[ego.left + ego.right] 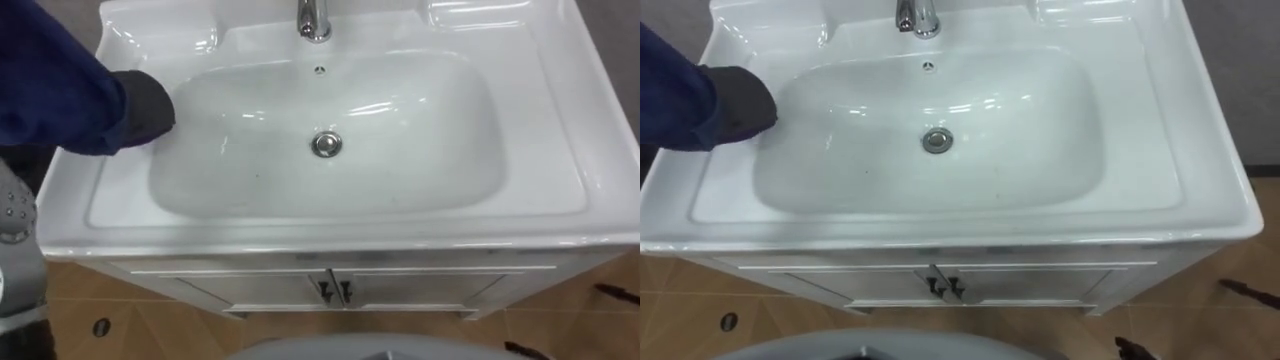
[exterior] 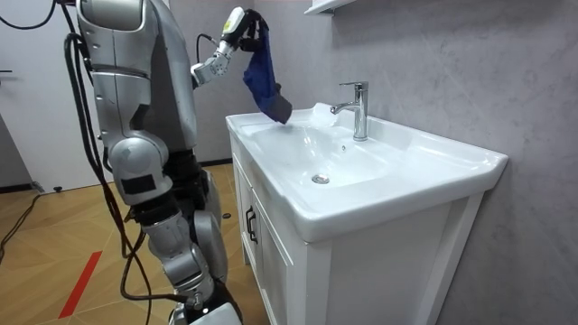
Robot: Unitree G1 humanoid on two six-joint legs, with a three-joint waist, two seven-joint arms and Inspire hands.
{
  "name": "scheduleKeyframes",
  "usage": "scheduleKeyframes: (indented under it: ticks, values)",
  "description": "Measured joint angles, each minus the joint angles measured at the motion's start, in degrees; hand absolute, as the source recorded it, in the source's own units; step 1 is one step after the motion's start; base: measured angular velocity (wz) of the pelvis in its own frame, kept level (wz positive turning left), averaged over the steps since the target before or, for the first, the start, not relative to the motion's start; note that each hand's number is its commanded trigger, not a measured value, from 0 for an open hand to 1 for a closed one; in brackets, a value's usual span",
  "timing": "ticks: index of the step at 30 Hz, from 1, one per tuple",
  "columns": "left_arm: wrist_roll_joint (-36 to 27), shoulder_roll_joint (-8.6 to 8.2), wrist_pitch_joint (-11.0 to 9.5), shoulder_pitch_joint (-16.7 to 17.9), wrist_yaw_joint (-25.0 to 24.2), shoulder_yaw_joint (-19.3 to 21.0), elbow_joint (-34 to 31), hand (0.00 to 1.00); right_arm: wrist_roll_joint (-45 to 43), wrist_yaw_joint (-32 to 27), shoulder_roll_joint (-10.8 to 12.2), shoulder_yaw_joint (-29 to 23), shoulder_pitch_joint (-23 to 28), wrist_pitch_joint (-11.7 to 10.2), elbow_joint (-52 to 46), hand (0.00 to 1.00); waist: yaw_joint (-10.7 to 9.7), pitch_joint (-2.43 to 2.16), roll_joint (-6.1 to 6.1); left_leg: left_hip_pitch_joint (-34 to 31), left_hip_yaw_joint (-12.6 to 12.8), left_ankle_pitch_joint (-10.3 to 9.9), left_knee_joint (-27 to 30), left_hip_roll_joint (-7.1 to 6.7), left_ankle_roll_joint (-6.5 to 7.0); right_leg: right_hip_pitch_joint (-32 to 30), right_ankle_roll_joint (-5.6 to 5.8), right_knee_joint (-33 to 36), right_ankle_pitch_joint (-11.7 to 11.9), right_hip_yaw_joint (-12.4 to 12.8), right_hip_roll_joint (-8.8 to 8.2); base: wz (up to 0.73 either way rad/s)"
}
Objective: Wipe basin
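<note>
Hanging from the left hand (image 2: 233,25), the cloth (image 2: 260,77) is held high at the upper left of the room view, with the fingers (image 2: 246,27) curled round its top edge. The cloth is blue with a dark lower end. In the eye views that end lies at the left edge of the bowl; whether it presses on the basin (image 1: 560,150) or only brushes it cannot be told.

Hazards, as judged from this position:
- Weak contact. The cloth hangs slack from one end, so a sweep may drag only the tip and leave most of the bowl unwiped.
- Loss of grip. Only the top edge is held; friction against the basin may pull the cloth free.
- Collision. To bring the cloth flat, the hand must come down; the rim lies under it and the faucet (image 1: 313,18) stands at the upper centre. A wide sweep may strike either.
- Snagging. A trailing end may catch on the faucet or on the drain (image 1: 326,144) at the centre of the bowl.

Markings: no brand, label or writing can be read on the basin, the faucet, the cloth or the cabinet (image 1: 250,290) at the lower centre.
</note>
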Motion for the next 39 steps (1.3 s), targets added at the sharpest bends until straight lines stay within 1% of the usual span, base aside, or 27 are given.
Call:
scheduleKeyframes:
  ticks: [2, 4, 6, 10, 11, 12, 13, 14, 15, 16, 18, 20, 22, 24, 28, 30, 33, 35, 38, 39]
  values:
    - [0.0, -0.01, 0.7, 0.3, -0.8, -0.8, 0.0, 1.00, 0.0, 0.0, 0.0, 0.0, -0.1, 0.7, 0.0, 0.00, 0.0, -0.01, -0.04, -0.2, 0.0, 0.0, 0.0, -0.02, 0.00, -0.1, 0.02, 0.0, 0.0, 0.0, -0.04, 0.00]
    - [0.0, -0.18, 1.0, 0.5, -0.9, -1.6, 0.2, 1.00, 0.0, -0.1, 0.0, 0.0, -0.2, 0.8, 0.0, 0.00, -0.5, 0.06, -0.23, -0.3, 0.0, 0.0, 0.0, -0.04, 0.00, -0.2, 0.02, 0.0, 0.0, -0.2, -0.07, 0.02]
    - [0.0, -1.84, 0.9, 0.5, -0.9, -1.9, 1.3, 1.00, 0.0, -0.3, 0.0, 0.0, -0.4, 0.8, 0.0, 0.00, -1.0, 0.05, -0.23, -0.3, 0.0, 0.0, 0.0, -0.09, 0.00, 0.0, 0.09, 0.1, 0.0, -0.5, -0.21, 0.02]
    - [0.0, -2.56, 1.0, 0.6, -0.9, -3.1, 3.0, 1.00, -0.2, -0.4, 0.0, 0.0, -0.6, 0.8, 0.0, 0.00, -1.0, 0.08, -0.61, -0.8, 0.0, 0.0, 0.0, -0.13, 0.00, -0.4, 0.12, 0.2, -0.1, -0.7, -0.26, 0.02]
    - [-0.2, -3.18, 1.0, 1.0, -1.0, -3.6, 3.2, 1.00, -0.2, -0.5, 0.0, 0.0, -0.8, 0.8, 0.0, 0.00, -1.0, 0.06, -0.81, -0.9, 0.0, 0.0, -0.1, -0.15, 0.00, -0.6, 0.14, 0.3, -0.1, -0.7, -0.29, 0.00]
    - [-0.3, -3.86, 1.0, 1.8, -1.2, -4.3, 3.6, 1.00, -0.2, -0.7, 0.0, 0.0, -0.9, 0.8, 0.0, 0.00, -0.9, -0.07, -1.05, -1.0, 0.0, 0.0, -0.2, -0.17, 0.00, -0.8, 0.17, 0.4, -0.1, -0.6, -0.32, 0.00]
    - [-0.3, -4.09, 1.0, 2.2, -1.7, -4.7, 3.7, 1.00, -0.2, -0.7, 0.1, 0.1, -1.0, 0.8, 0.0, 0.00, -0.9, -0.14, -1.21, -1.0, 0.0, 0.0, -0.2, -0.18, 0.00, -0.8, 0.19, 0.4, -0.1, -0.7, -0.35, 0.00]
    - [-0.1, -4.51, 1.0, 2.9, -3.0, -5.3, 3.8, 1.00, -0.1, -0.8, 0.3, 0.0, -1.2, 0.8, 0.0, 0.00, -0.9, -0.32, -1.48, -1.1, 0.0, 0.0, -0.2, -0.21, 0.00, -0.8, 0.21, 0.4, -0.1, -0.8, -0.38, 0.04]
    - [0.1, -4.65, 1.1, 3.5, -3.7, -6.1, 3.8, 1.00, -0.1, -0.7, 0.5, 0.0, -1.4, 0.8, 0.0, 0.00, -0.9, -0.33, -1.96, -1.1, 0.0, 0.0, -0.2, -0.21, 0.00, -1.0, 0.22, 0.4, -0.1, -0.8, -0.38, 0.04]
    - [0.1, -4.81, 1.1, 3.7, -4.0, -6.5, 3.8, 1.00, -0.1, -0.8, 0.6, 0.0, -1.5, 0.8, 0.0, 0.00, -0.9, -0.40, -1.97, -1.0, 0.0, 0.0, -0.1, -0.21, 0.00, -1.1, 0.23, 0.4, -0.1, -0.9, -0.38, 0.05]
    - [0.1, -6.51, 1.7, 5.0, -4.9, -7.8, 3.8, 1.00, 0.6, -0.8, 1.0, 0.0, -2.1, 0.8, 0.0, 0.00, -0.8, -0.32, -2.56, -1.2, 0.0, 0.0, -0.2, -0.30, 0.00, -1.1, 0.31, 0.4, -0.2, -1.2, -0.49, 0.07]
    - [0.1, -7.15, 1.9, 5.8, -5.7, -8.8, 3.8, 1.00, 1.9, -0.9, 1.5, 0.0, -2.4, 0.8, 0.0, 0.00, -0.8, -0.34, -2.81, -1.3, 0.0, 0.0, -0.1, -0.33, 0.00, -1.2, 0.33, 0.4, -0.2, -1.4, -0.54, 0.05]
    - [0.1, -7.39, 2.0, 6.0, -6.0, -9.4, 4.2, 1.00, 2.9, -0.8, 1.9, 0.0, -2.5, 0.7, 0.0, 0.00, -0.8, -0.37, -2.81, -1.3, 0.0, 0.0, -0.1, -0.39, 0.00, -1.2, 0.38, 0.4, -0.2, -1.4, -0.58, 0.00]
    - [0.0, -7.43, 2.3, 6.0, -6.0, -10.4, 6.2, 1.00, 4.6, -0.9, 1.8, 0.0, -2.4, 0.7, 0.0, 0.00, -0.9, -0.35, -2.46, -1.3, 0.0, 0.0, -0.1, -0.46, 0.00, -1.0, 0.46, 0.4, -0.1, -1.5, -0.64, 0.04]
    - [0.0, -7.55, 3.2, 6.0, -6.0, -12.5, 8.5, 1.00, 4.8, -0.8, 1.8, 0.0, -2.4, 0.7, 0.0, 0.00, -1.1, -0.36, -2.33, -1.3, 0.1, 0.0, -0.2, -0.43, 0.00, -0.8, 0.46, 0.4, -0.1, -1.4, -0.63, 0.00]
    - [0.0, -7.55, 3.2, 6.0, -6.0, -13.1, 10.1, 1.00, 5.0, -0.8, 1.8, 0.0, -2.3, 0.7, 0.1, 0.00, -1.4, -0.31, -2.23, -1.2, 0.1, 0.0, -0.2, -0.43, 0.00, -0.7, 0.46, 0.4, -0.1, -1.3, -0.63, 0.00]
    - [0.0, -7.55, 3.6, 6.0, -6.0, -13.2, 13.2, 1.00, 6.1, -0.8, 1.8, 0.0, -2.4, 0.7, 0.1, 0.00, -2.3, -0.22, -2.06, -1.2, 0.5, 0.0, -0.2, -0.41, 0.00, -0.7, 0.46, 0.4, -0.1, -1.3, -0.63, 0.00]
    - [0.1, -7.55, 3.6, 6.0, -5.9, -13.2, 13.5, 1.00, 6.6, -0.8, 1.8, 0.0, -2.2, 0.7, 0.1, 0.00, -2.4, -0.22, -2.06, -1.2, 0.5, 0.0, -0.2, -0.40, 0.00, -0.8, 0.46, 0.4, -0.1, -1.2, -0.62, 0.00]
    - [0.0, -7.30, 3.3, 5.8, -5.1, -12.5, 13.5, 1.00, 6.6, -0.9, 1.8, 0.0, -2.0, 0.7, -0.1, 0.00, -2.4, -0.25, -1.93, -1.2, 0.5, 0.0, -0.2, -0.40, 0.00, -1.2, 0.46, 0.4, -0.1, -1.0, -0.63, -0.05]
    - [0.1, -7.12, 2.8, 5.7, -4.8, -11.6, 13.5, 1.00, 6.6, -0.9, 1.8, -0.1, -1.9, 0.7, -0.2, 0.00, -2.3, -0.28, -1.89, -1.1, 0.5, 0.0, -0.2, -0.40, 0.00, -1.2, 0.46, 0.4, -0.1, -0.9, -0.61, -0.07]
